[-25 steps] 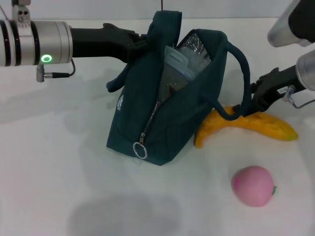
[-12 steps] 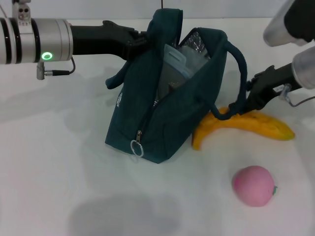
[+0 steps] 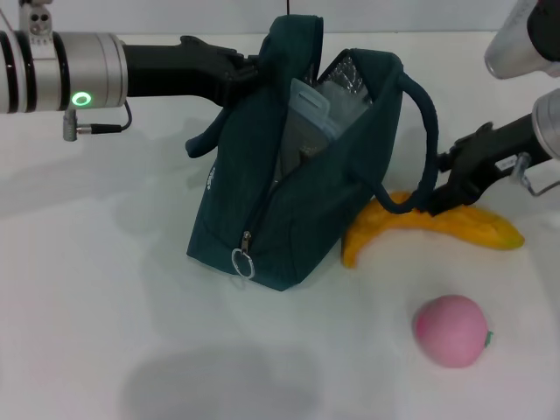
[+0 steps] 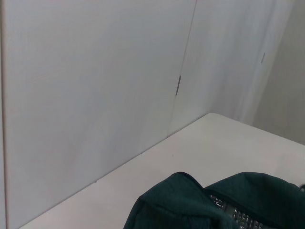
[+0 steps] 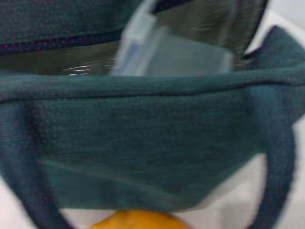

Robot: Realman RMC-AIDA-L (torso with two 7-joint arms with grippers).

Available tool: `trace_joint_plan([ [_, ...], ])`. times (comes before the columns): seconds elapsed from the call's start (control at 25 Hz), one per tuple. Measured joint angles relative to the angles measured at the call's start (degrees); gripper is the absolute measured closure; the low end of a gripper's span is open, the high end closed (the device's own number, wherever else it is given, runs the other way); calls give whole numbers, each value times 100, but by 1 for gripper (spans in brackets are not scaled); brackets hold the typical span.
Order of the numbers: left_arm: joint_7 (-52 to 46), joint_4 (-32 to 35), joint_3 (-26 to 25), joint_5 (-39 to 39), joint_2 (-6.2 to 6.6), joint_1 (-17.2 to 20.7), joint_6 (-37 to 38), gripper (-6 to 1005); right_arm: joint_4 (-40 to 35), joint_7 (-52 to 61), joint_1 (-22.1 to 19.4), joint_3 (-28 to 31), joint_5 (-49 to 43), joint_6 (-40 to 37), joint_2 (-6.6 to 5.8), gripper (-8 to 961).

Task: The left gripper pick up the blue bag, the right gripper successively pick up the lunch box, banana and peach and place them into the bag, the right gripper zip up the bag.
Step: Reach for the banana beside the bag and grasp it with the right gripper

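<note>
Slightly retreated, right gripper [image 3: 435,199] is open near the unzipped blue bag [image 3: 297,175]'s handle; left gripper [image 3: 249,70] grips the other.

One blue bag [image 3: 302,175], one lunch box [image 3: 317,114], one banana [image 3: 437,226], one peach [image 3: 450,330] — and two grippers — left gripper [image 3: 236,72], right gripper [image 3: 451,185].

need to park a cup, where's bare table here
Bare table spreads left of and in front of the blue bag, plus a strip beyond the peach. It is crowded on the right, where the right tool sits by the banana and the bag's handle.
</note>
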Motion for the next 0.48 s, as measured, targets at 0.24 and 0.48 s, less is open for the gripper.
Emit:
trace_joint_plan([
  [0.24,0,0,10,4,2,-17,-55,888,106,-73,89,-50,32,-219,20,197],
  [0.48,0,0,24,6,-23,-28,-81,888,726,-75,260,-79,-41,143,24,200],
])
